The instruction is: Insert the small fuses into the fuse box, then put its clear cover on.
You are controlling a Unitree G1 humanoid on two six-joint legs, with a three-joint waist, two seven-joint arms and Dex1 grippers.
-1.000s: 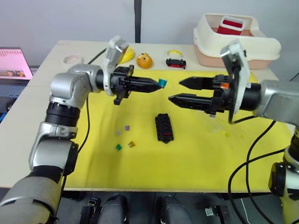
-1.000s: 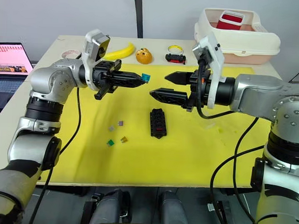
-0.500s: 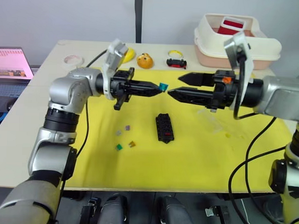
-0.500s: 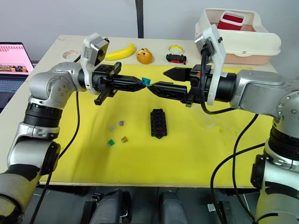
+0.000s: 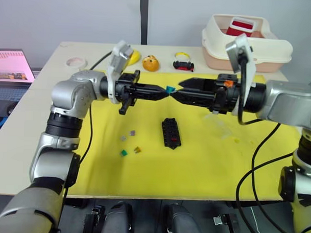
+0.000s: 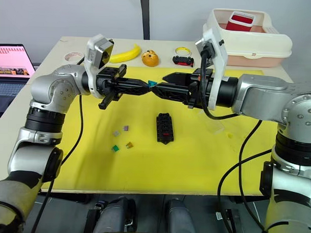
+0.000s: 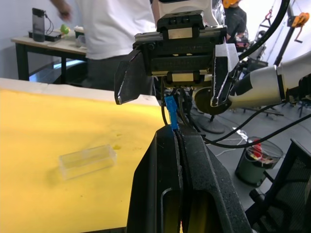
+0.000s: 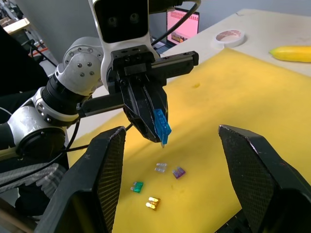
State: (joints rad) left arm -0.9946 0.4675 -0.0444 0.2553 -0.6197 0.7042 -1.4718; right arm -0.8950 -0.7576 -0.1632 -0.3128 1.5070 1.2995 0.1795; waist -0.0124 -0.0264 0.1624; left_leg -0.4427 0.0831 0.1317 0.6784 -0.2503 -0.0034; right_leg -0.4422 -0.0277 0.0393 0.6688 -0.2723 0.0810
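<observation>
Your two grippers meet tip to tip above the far half of the yellow mat (image 5: 205, 164). The left gripper (image 5: 164, 93) has its fingers pressed together on a teal fuse (image 5: 169, 89), a flat translucent chip that sticks out past the black fingertips. The right gripper (image 8: 165, 145) is spread wide; the fuse sits between its two fingers, touching neither.

Below and slightly nearer you, the fuse box (image 5: 171, 133) lies flat on the mat, a matte black block with two rows of slots, one red fuse (image 5: 173, 139) seated near its near end. The mat around it is free on all sides.

To its left lie four loose fuses: grey (image 5: 123, 138), purple (image 5: 132, 131), green (image 5: 123, 153), amber (image 5: 137, 149), close together but apart from the box.

The clear cover (image 7: 87, 160) rests flat on the mat under the right arm, a colourless rectangular shell.

Beyond the mat's far edge: a banana (image 6: 123, 53), an orange toy (image 5: 150, 63), a yellow ring (image 6: 182, 50), a tape roll (image 5: 74, 62), a cream bin (image 5: 250, 45). A laptop (image 5: 11, 66) stands at far left. A person in a white shirt (image 7: 119, 29) stands off to the right of the table.
</observation>
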